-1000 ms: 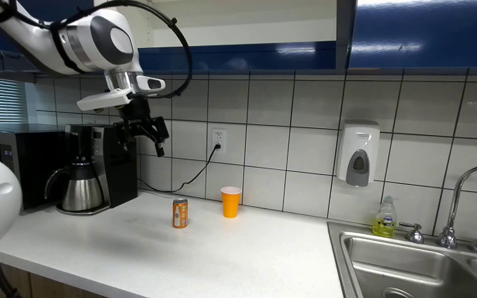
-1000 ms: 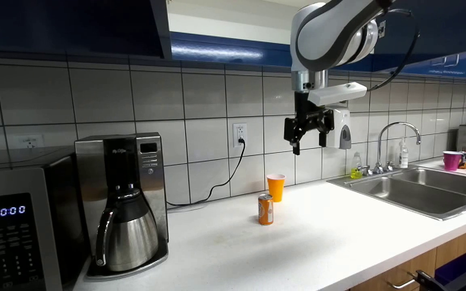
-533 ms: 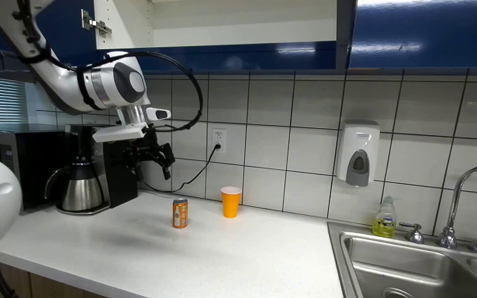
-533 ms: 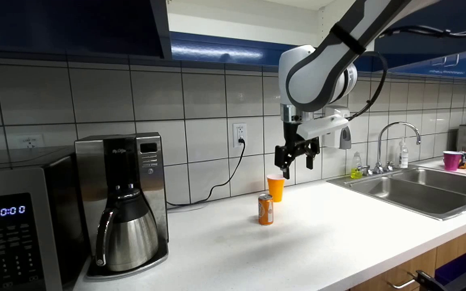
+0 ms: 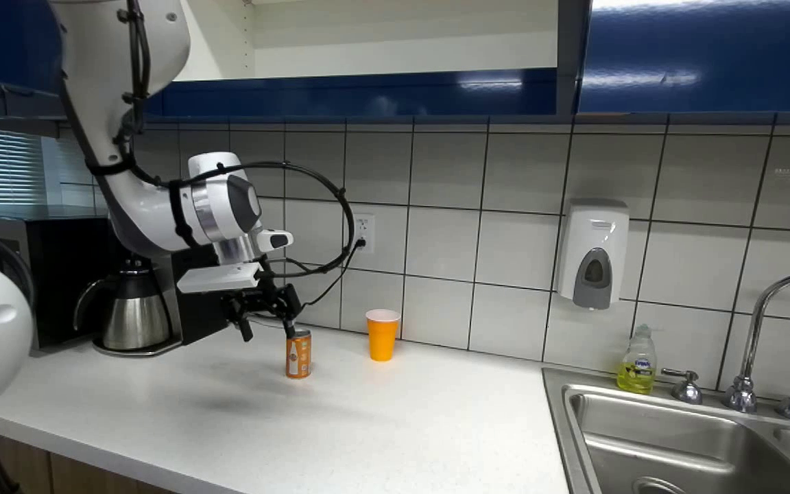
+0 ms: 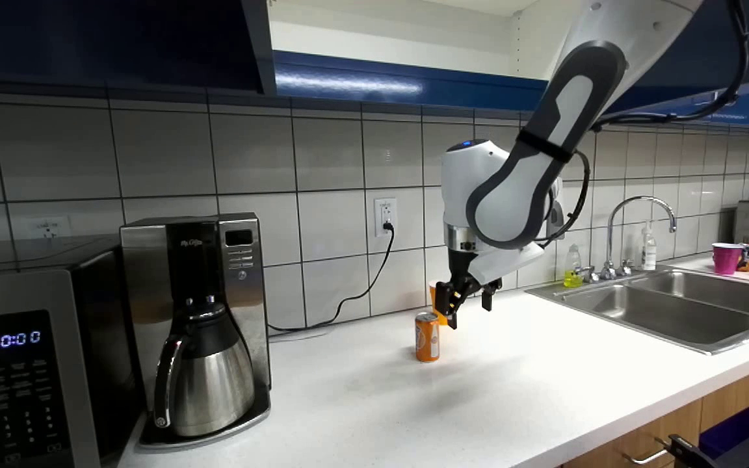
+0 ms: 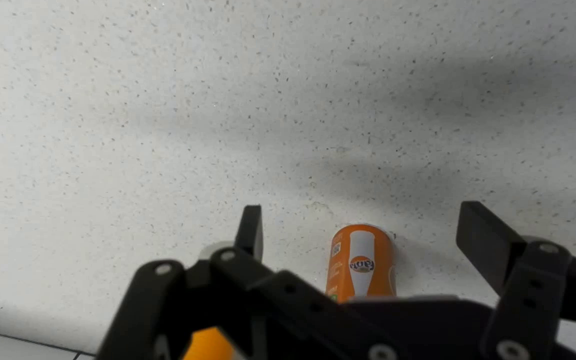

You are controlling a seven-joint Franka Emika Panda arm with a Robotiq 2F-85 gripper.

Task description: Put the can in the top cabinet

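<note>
In both exterior views, worktop stretched wide toward six o'clock from the can, long axis upright, near spread jaws.

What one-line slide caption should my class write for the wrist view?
An orange Fanta can, not yet grasped, on a speckled counter, seen between the jaws of the open gripper.

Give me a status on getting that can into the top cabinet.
Done: the top cabinet stands open, showing its pale inside. In hand: the pincer, open and holding nothing, hangs near the can. Left: gripping, lifting and placing it inside, since the can stands upright on the counter.
</note>
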